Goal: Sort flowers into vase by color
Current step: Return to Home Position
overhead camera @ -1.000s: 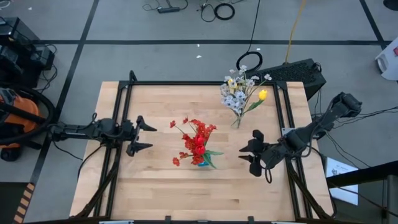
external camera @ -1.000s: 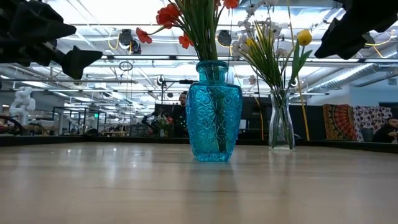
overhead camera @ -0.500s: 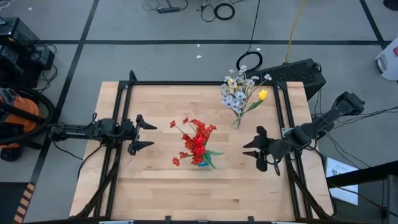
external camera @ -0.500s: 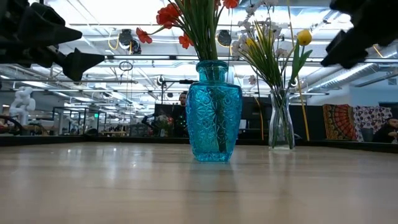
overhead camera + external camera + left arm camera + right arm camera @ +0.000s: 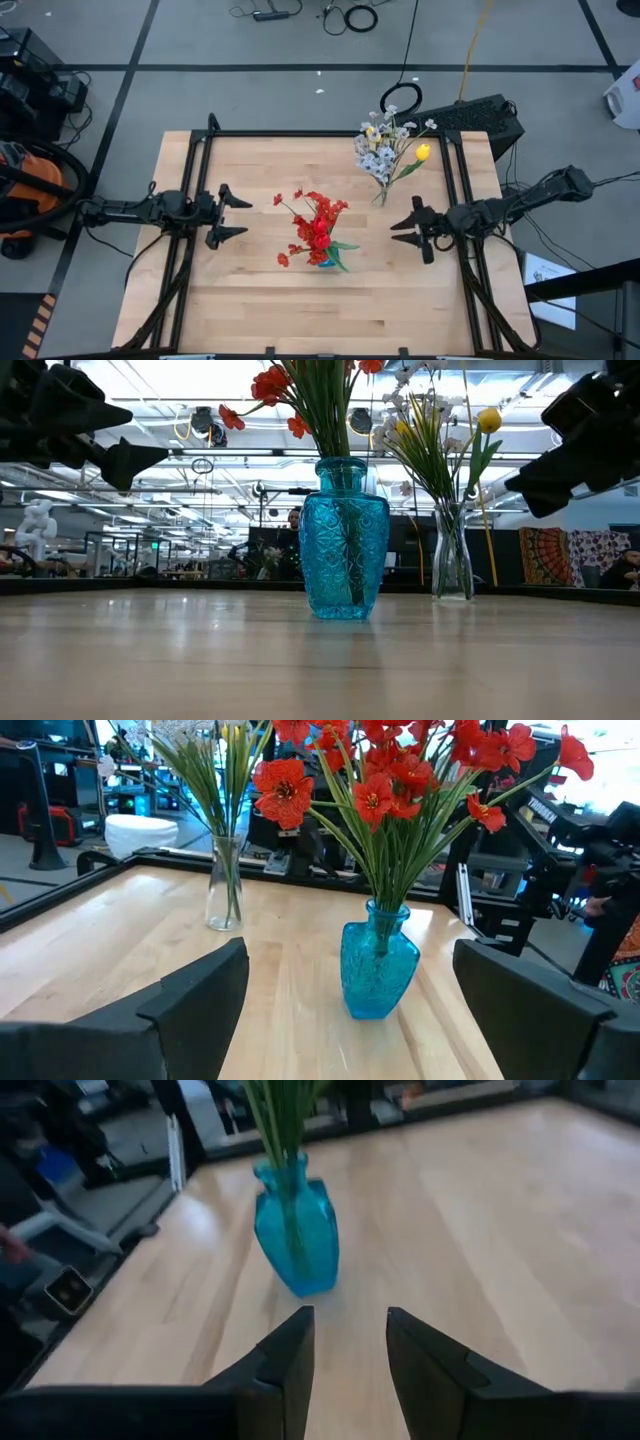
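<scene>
Just below centre in the high view, the blue vase [image 5: 345, 540] holds the red flowers [image 5: 318, 225], standing between the two sets of jaws and well apart from both. The left gripper [image 5: 240, 219] at mid-left hangs spread wide and the right gripper [image 5: 405, 228] at mid-right only partly open, both gripping nothing. Farther back, at upper right, a clear glass vase [image 5: 452, 565] holds whitish blossoms [image 5: 378, 150] and a yellow tulip [image 5: 423, 152].

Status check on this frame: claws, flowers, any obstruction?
Left claw open, empty, well left of blue vase. Right claw partly open, empty, right of it. Red flowers in blue vase; white and yellow flowers in clear vase. No obstruction seen.
</scene>
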Available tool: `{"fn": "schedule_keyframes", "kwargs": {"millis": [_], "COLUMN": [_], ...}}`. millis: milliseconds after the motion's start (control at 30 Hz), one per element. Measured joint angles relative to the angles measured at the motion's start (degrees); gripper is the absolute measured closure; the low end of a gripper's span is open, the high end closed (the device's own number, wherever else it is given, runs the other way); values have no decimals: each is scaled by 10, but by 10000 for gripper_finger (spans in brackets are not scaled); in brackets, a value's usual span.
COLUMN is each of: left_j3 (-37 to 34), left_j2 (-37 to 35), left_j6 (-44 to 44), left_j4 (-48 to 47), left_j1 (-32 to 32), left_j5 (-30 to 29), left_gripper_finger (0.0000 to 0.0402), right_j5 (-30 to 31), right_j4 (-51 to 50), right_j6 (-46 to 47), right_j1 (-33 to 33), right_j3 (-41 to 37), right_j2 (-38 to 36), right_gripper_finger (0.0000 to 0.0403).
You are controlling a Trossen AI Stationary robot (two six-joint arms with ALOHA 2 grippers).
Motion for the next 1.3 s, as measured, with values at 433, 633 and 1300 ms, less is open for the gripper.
{"fn": "schedule_keyframes", "kwargs": {"millis": [433, 633, 1300], "left_j3": [0, 0, 0], "left_j2": [0, 0, 1], "left_j6": [0, 0, 0], "left_j4": [0, 0, 0], "left_j1": [0, 0, 0], "left_j5": [0, 0, 0], "left_gripper_finger": [47, 47, 47], "right_j5": [-11, -11, -8], "right_j4": [13, -10, -55], "right_j6": [-91, -109, -108], "right_j1": [-32, -33, -33], "right_j3": [-59, -59, -56], "right_j2": [-215, -307, -305], "right_gripper_finger": [284, 284, 284]}}
